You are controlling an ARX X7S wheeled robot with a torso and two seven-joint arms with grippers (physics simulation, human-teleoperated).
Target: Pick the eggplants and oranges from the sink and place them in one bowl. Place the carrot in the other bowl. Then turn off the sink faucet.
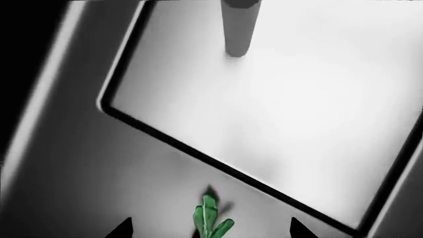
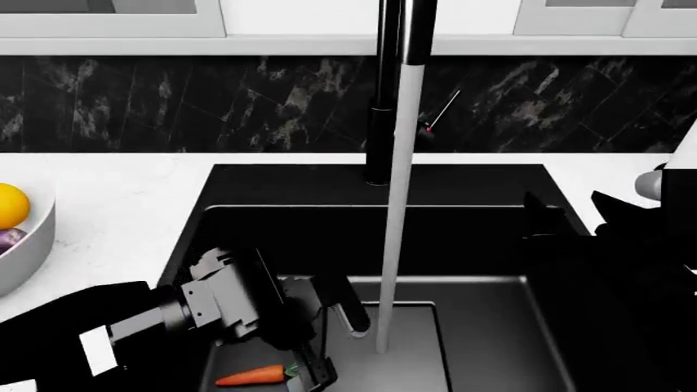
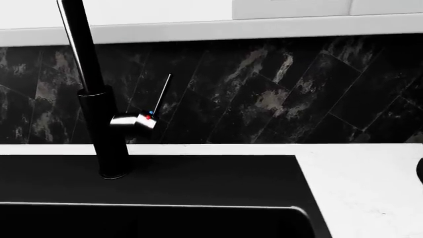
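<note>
Left gripper [image 2: 316,359] low in the sink [image 2: 490,245], fingers [image 2: 322,371] spread around the carrot [image 2: 253,376] lying on the sink floor, water running from the faucet [image 2: 384,90], orange [image 2: 9,204] and eggplant [image 2: 9,239] in the pale bowl [image 2: 28,253] on the bench [image 2: 109,196], right fingers out of sight.

A white countertop [image 2: 120,196] is stretching out under a backsplash [image 2: 163,106] of black marbled tiles, which is running along the wall just below pale cabinets [image 2: 109,16] that are catching bright, even light.

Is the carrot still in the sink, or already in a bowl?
In the sink. The carrot lies on the sink floor, by the left end effector.
</note>
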